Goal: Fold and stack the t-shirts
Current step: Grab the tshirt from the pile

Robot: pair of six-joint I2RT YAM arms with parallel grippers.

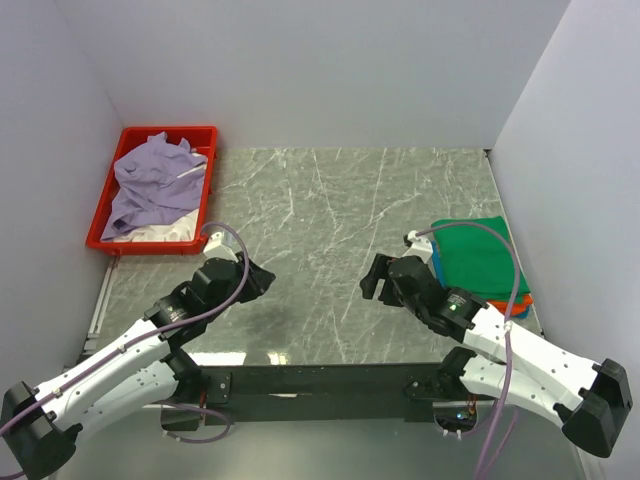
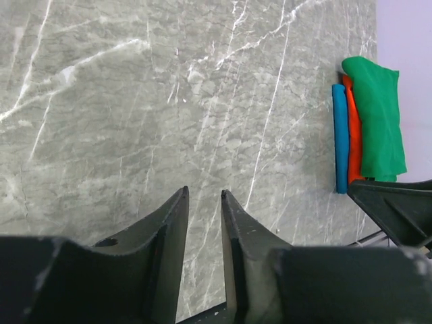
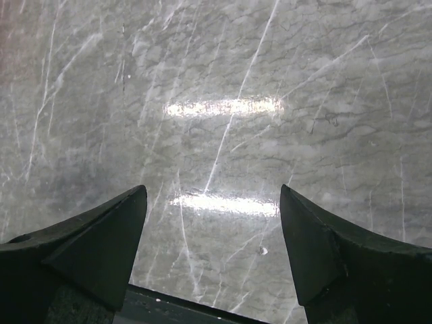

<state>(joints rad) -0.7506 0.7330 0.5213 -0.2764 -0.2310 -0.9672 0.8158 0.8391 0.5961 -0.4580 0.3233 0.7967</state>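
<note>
Left hand [image 1: 262, 279] fingers nearly closed, holding nothing; right hand [image 1: 372, 280] spread wide, holding nothing. Both hover over the table [image 1: 320, 200]. Folded t-shirts [image 1: 482, 258] stacked right of the right hand. Lavender t-shirt [image 1: 155, 183] lies crumpled in the red tray [image 1: 106, 203], far left.

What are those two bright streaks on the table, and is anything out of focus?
Right wrist view: the streaks are lamp glare on the polished table. Left wrist view: no glare, the folded shirts sharp. Top view: evenly lit, faint shadows under the arms.

white arms [image 1: 110, 365], black hands, lavender cables
</note>
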